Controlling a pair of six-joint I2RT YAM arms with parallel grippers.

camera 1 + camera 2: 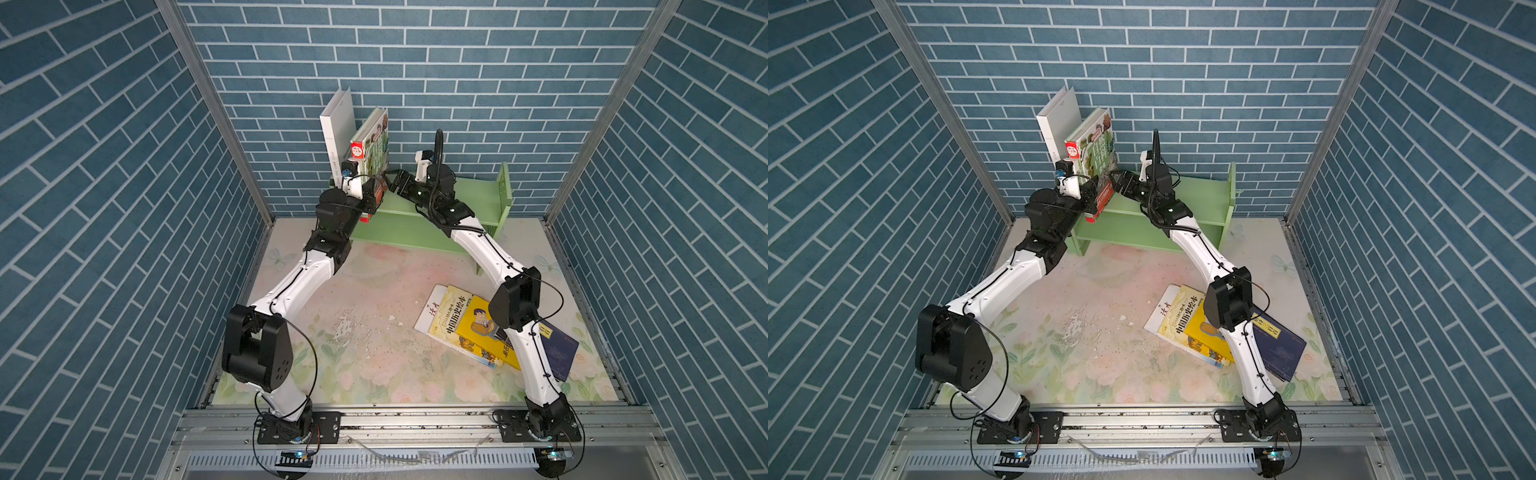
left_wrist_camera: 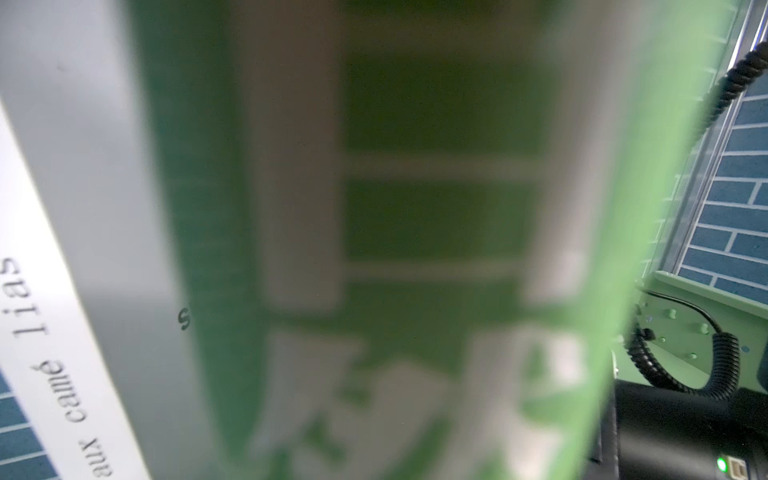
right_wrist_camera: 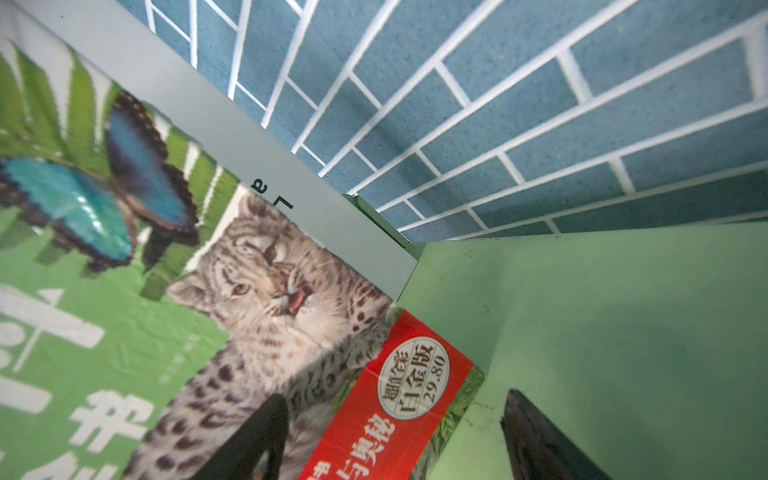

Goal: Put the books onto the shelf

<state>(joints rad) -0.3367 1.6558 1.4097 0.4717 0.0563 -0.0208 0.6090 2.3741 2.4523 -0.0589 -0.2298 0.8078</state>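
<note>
Four covers at least to leave alone for now: thin white book (image 1: pixel 428 313), pale yellow book (image 1: pixel 451 311), bright yellow book (image 1: pixel 476 321) and navy book (image 1: pixel 559 353), heaped flat at four o'clock on the table (image 1: pixel 374 299), partly under the right forearm. Cannot make out a black one among them.

Further back, at twelve o'clock, find the shelf (image 1: pixel 482 193), with the work at its eleven o'clock end. Judged as the step in hand: standing the nature encyclopedia (image 1: pixel 376 141) upright on the top board beside the white book (image 1: pixel 337 124). Appears tilted away from that neighbour, tops apart, with its red-banded near corner jutting past the shelf's front edge.

Left gripper (image 1: pixel 371 200) set at that near lower edge; pinching the book, whose green cover fills the blurred wrist view. Right gripper (image 3: pixel 399 440) spread wide, one finger across the cover, the other over bare green board, pinching nothing.

To do it well: steady the near edge from the left side, lay the right finger flat on the cover and press toward nine o'clock until flush with the white book. Then slide back toward twelve to end the overhang. Push low and slowly, to avoid toppling both books off the end. Let go only once upright.
</note>
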